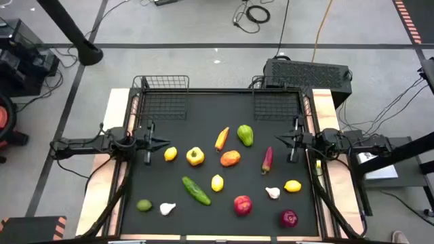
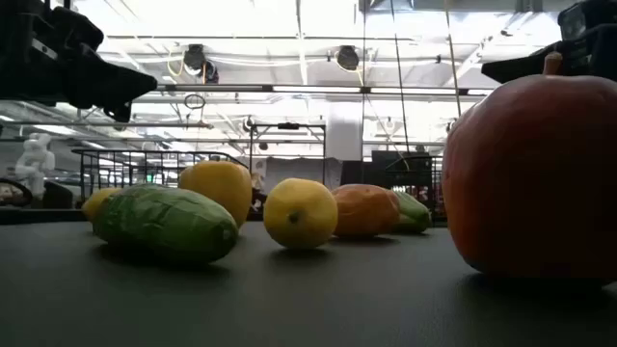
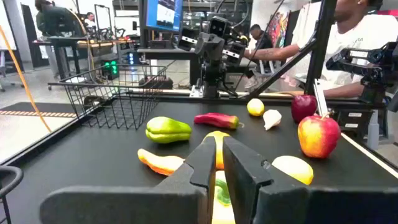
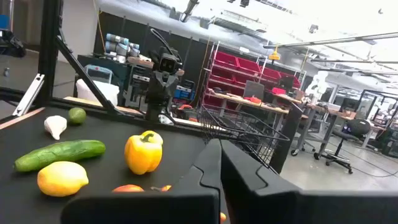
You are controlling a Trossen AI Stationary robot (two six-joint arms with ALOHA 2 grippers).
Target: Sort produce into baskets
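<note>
Loose produce lies on the black table top: a cucumber (image 1: 196,190), a yellow pepper (image 1: 194,156), a carrot (image 1: 222,138), a green pepper (image 1: 245,135), a red chili (image 1: 267,160), lemons (image 1: 217,182), apples (image 1: 242,204), garlic (image 1: 272,193) and a lime (image 1: 144,205). Two black wire baskets stand at the far edge, one left (image 1: 163,96) and one right (image 1: 278,103). My left gripper (image 1: 166,142) hovers shut at the table's left side, beside a lemon (image 1: 170,154). My right gripper (image 1: 277,139) hovers shut at the right side, near the chili. Neither holds anything.
A black perforated box (image 1: 308,71) stands behind the right basket. Wooden table borders (image 1: 116,115) flank the black top. People sit and stand at benches beyond the table in the left wrist view (image 3: 348,37). Bare black surface lies between the baskets and the produce.
</note>
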